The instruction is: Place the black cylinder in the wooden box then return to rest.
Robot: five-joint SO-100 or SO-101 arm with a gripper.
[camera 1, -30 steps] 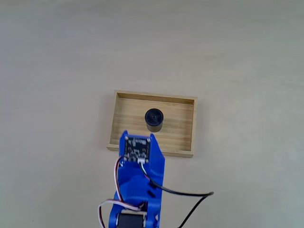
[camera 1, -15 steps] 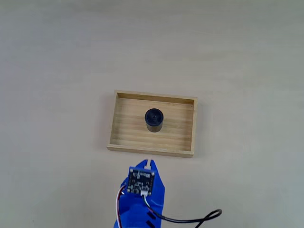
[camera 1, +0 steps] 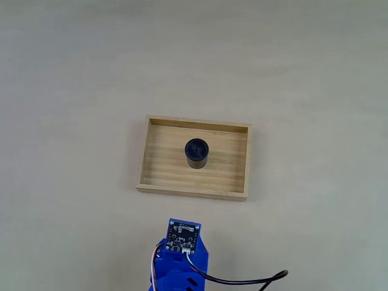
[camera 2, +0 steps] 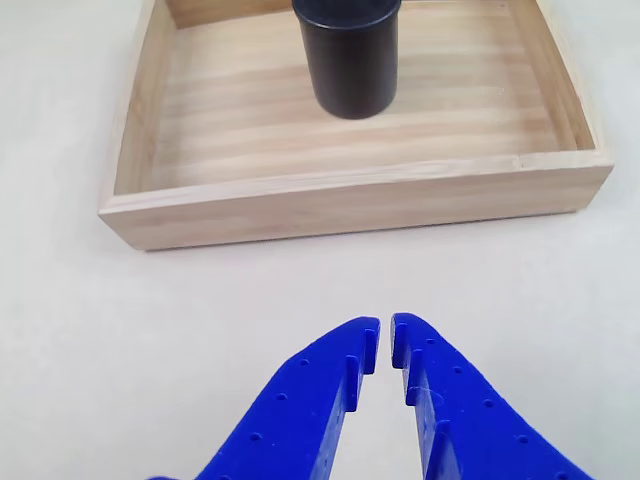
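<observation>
The black cylinder (camera 1: 196, 153) stands upright near the middle of the wooden box (camera 1: 151, 182), seen from above in the fixed view. In the other view the black cylinder (camera 2: 348, 55) sits on the floor of the wooden box (camera 2: 350, 205), beyond the near wall. My blue gripper (camera 2: 385, 338) is shut with nothing between its fingers, on the table side of the box and well short of it. In the fixed view the blue arm (camera 1: 179, 260) sits at the bottom edge, below the box; the fingers are hidden under the wrist there.
The pale tabletop (camera 1: 303, 79) runs open on all sides of the box. A black cable (camera 1: 248, 280) trails to the right from the arm at the bottom edge of the fixed view.
The arm has drawn back from over the box's near wall toward the bottom edge of the fixed view. The cylinder and box have stayed in place.
</observation>
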